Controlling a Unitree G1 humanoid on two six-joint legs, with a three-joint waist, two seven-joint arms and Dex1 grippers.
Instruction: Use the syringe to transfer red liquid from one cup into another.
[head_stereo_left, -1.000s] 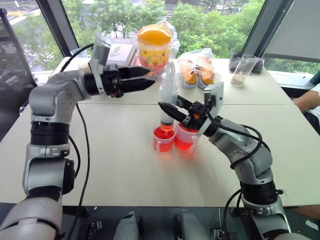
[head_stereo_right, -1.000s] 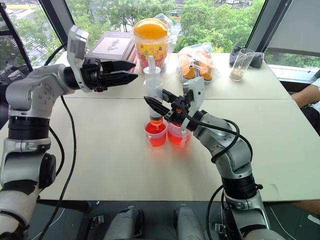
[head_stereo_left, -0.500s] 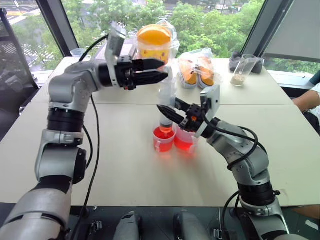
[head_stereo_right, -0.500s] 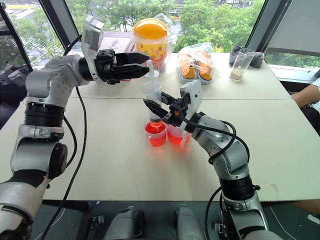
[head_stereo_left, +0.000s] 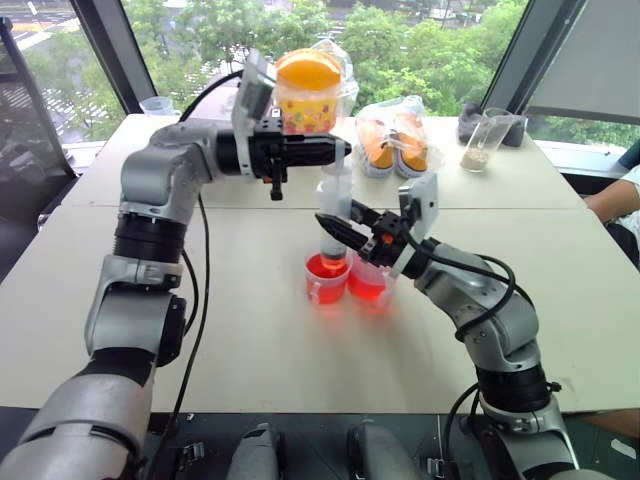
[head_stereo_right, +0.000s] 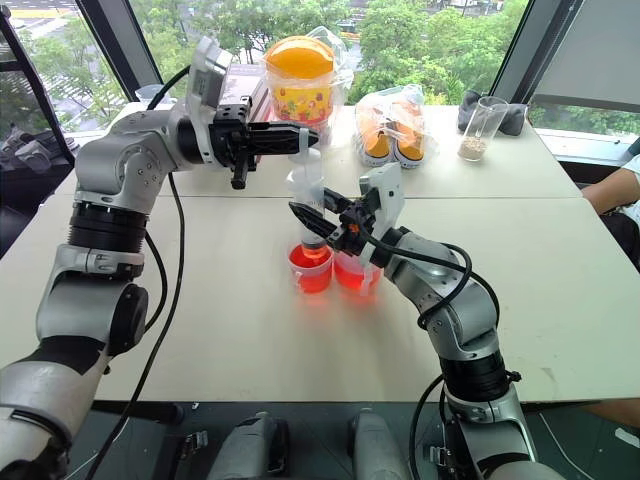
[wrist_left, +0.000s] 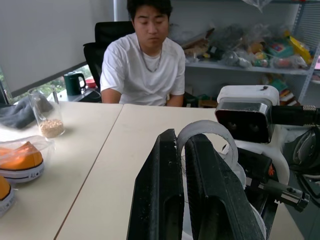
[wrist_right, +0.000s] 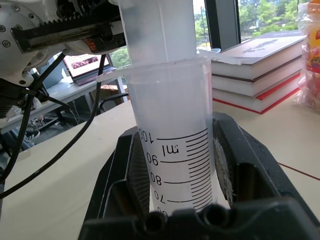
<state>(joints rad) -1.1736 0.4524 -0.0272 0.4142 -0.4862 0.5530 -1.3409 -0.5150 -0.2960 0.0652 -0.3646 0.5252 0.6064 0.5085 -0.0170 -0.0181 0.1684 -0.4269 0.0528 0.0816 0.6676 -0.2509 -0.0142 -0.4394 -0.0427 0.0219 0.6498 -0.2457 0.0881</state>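
Upright, the syringe (head_stereo_left: 334, 215) stands with its tip in the shorter red cup (head_stereo_left: 327, 278), the taller red cup (head_stereo_left: 371, 283) just beside it on the counter (head_stereo_left: 250, 330). The right gripper (head_stereo_left: 333, 225) has its jaws clamped on the barrel. Above them, the left gripper (head_stereo_left: 338, 150) has its jaws closed on the plunger's ring top.

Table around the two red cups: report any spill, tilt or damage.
Nothing stands out. Both red cups, the shorter cup and the taller cup, stand upright side by side, and the table near them looks dry. The syringe stands upright over the shorter cup.
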